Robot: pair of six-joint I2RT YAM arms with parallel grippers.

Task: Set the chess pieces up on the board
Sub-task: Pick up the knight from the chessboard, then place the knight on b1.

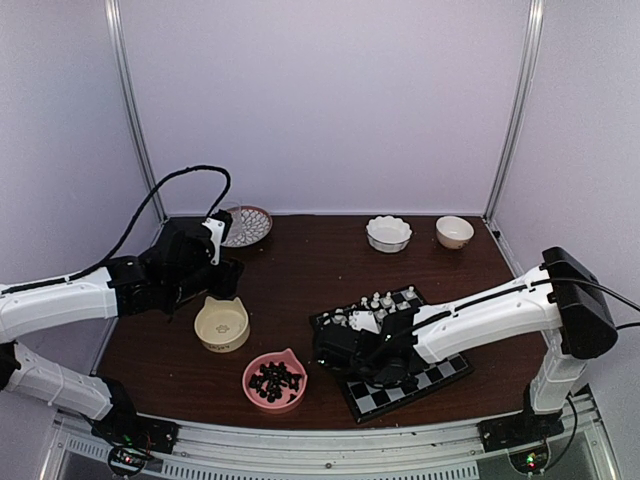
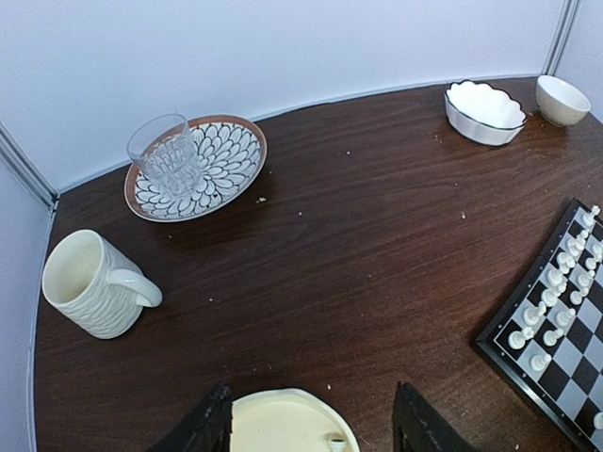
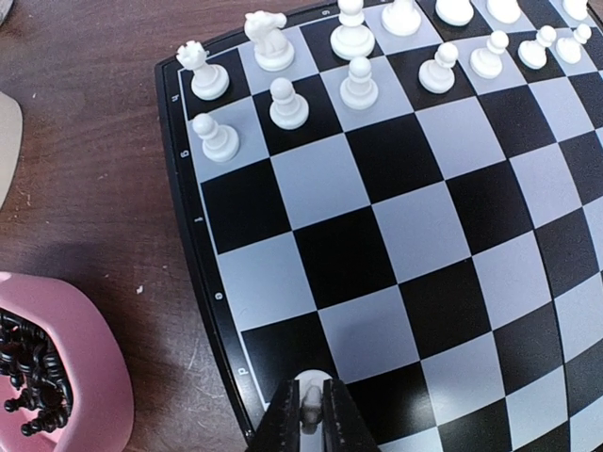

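Dark brown wooden tabletop (image 1: 300, 270), pale walls round it. Nearest the arm bases is a pink cat-eared bowl (image 1: 275, 380) full of small black chessmen (image 3: 33, 367). Just right of it lies the flat black-and-pale checked board (image 3: 396, 245), its near-left corner beside the pink bowl.

The right gripper (image 3: 308, 419) sits low over the middle of the board's left edge, fingers pinched together on one tiny cream-white chessman (image 3: 308, 388). It looks upright, top peeking out btwn the fingers; type too hidden to tell.

Key relation: the white ranks (image 3: 358, 83) stand in two rows along the board's far edge, straight ahead of the gripper, w/ bare squares btwn. Prob. next step is lift, then carry fwd across the board to a free far square. Can't tell which square is vacant. Neighbours stand close, so a knock is the risk.

The right arm is the one on the board. The left gripper (image 2: 313, 400) is well apart to the left, fingers wide apart w/ nothing btwn them, above a cream cat-shaped bowl (image 2: 283, 424) w/ a lone white piece (image 2: 336, 440) in it.

Farther back: cream ribbed mug (image 2: 94, 282), clear glass tumbler (image 2: 168, 155) on a petal-patterned plate (image 2: 231, 141), white scalloped bowl (image 2: 482, 113), small cream bowl (image 2: 563, 99).
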